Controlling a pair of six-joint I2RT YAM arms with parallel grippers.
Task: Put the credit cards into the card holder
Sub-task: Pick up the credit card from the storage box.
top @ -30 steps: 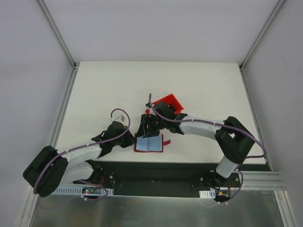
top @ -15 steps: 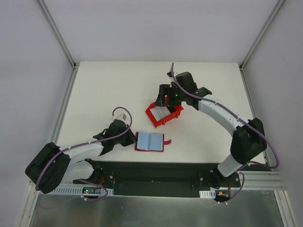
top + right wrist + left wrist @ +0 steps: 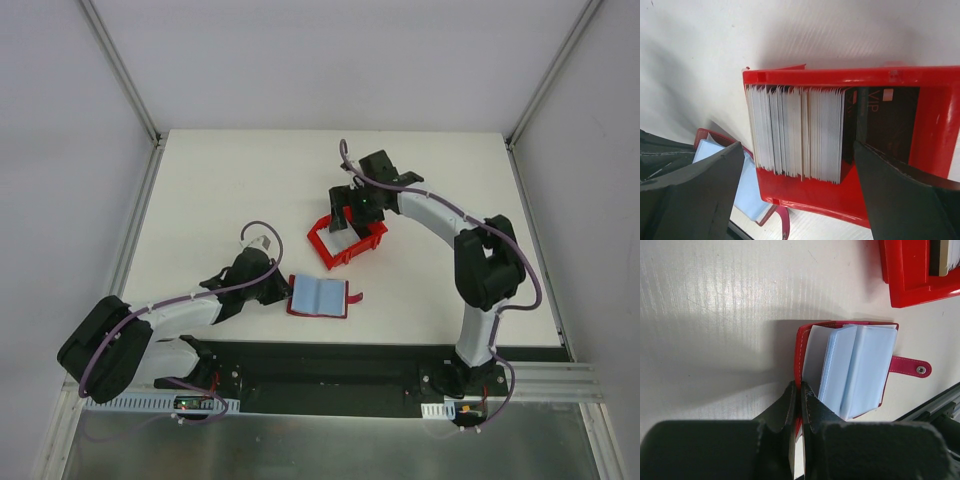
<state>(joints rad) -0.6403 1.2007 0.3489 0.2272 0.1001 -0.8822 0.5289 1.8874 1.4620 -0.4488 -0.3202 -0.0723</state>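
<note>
While left gripper [image 3: 799, 387] pinches red cover edge of card holder [image 3: 862, 367], lying open on table [image 3: 715, 300], I see right gripper [image 3: 797, 145] spread wide, empty, over credit cards [image 3: 795, 132] stacked upright in red bin [image 3: 840, 76].

The card holder [image 3: 318, 297] lay open on the surface [image 3: 220, 190] near its front edge, with the left tool [image 3: 796, 390] pinching its left edge. Behind it and slightly to the right, apart from it, sat the bin [image 3: 850, 76], with credit cards [image 3: 795, 132] standing on edge inside. The right tool [image 3: 352, 208] hung over the bin, its fingers spread either side of the stack.
</note>
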